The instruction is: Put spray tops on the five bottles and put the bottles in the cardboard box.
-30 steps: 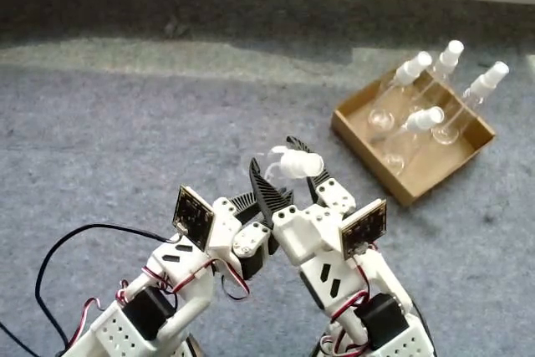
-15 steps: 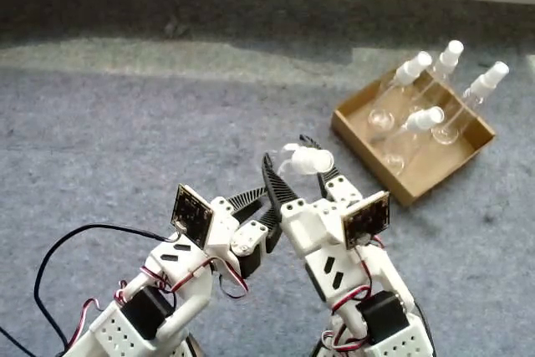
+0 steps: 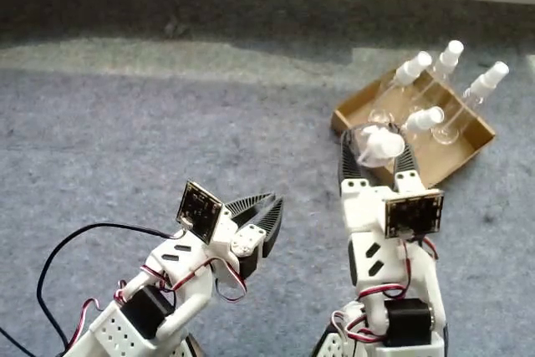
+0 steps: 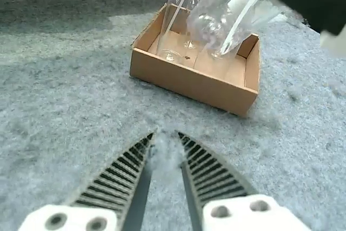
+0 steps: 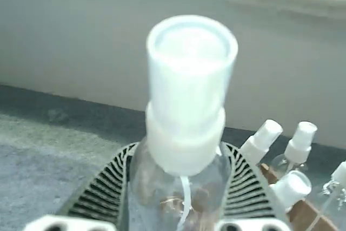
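My right gripper (image 3: 376, 155) is shut on a clear bottle (image 3: 374, 143) with a white spray top, held off the table at the cardboard box's (image 3: 456, 165) near left corner. In the right wrist view the bottle (image 5: 186, 112) stands between the ribbed fingers (image 5: 102, 198), cap toward the camera. Several capped bottles (image 3: 426, 118) stand inside the box, necks above its rim. My left gripper (image 3: 269, 211) hovers low over the carpet, left of the right arm, shut and empty. Its wrist view shows the box (image 4: 189, 82), the held bottle (image 4: 227, 14) and its own gripper (image 4: 166, 142).
Grey carpet (image 3: 167, 123) covers the table, with free room to the left and middle. A darker strip and a pale wall run along the far edge. A black cable (image 3: 58, 248) loops beside the left arm's base.
The right arm has swung right and forward, carrying the capped bottle from the middle to the box's near corner. The left arm has stayed back, and its fingers have stayed shut.
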### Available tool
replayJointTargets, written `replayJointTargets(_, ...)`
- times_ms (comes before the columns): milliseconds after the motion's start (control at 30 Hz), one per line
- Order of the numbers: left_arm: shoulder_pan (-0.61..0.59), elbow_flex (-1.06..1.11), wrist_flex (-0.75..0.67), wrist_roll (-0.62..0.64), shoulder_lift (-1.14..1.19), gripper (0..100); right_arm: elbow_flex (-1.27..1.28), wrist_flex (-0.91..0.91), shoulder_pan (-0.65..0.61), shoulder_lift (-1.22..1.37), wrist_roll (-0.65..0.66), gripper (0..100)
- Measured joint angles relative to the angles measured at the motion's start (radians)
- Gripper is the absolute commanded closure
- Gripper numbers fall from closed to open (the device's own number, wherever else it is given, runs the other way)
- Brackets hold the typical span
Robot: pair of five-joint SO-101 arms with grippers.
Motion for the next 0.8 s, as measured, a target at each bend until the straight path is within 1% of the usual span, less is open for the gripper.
replayJointTargets(100,-0.002,0.0,0.002,0.0,0.0,100,-0.1,0.014,0.051,-0.002,0.048,92.2)
replayJointTargets(200,-0.04,0.0,0.002,0.0,0.0,100,-0.186,0.014,0.12,0.064,0.072,92.2)
replayJointTargets(400,-0.166,0.0,0.002,0.0,0.0,100,-0.33,0.014,0.281,0.367,0.077,92.2)
replayJointTargets(567,-0.192,0.0,0.002,0.0,0.0,100,-0.382,0.014,0.382,0.578,0.077,92.2)
replayJointTargets(633,-0.192,0.0,0.002,0.0,0.0,100,-0.382,0.009,0.423,0.624,0.064,92.2)
replayJointTargets(800,-0.192,0.0,0.002,0.0,0.0,100,-0.382,-0.109,0.545,0.637,-0.017,92.2)
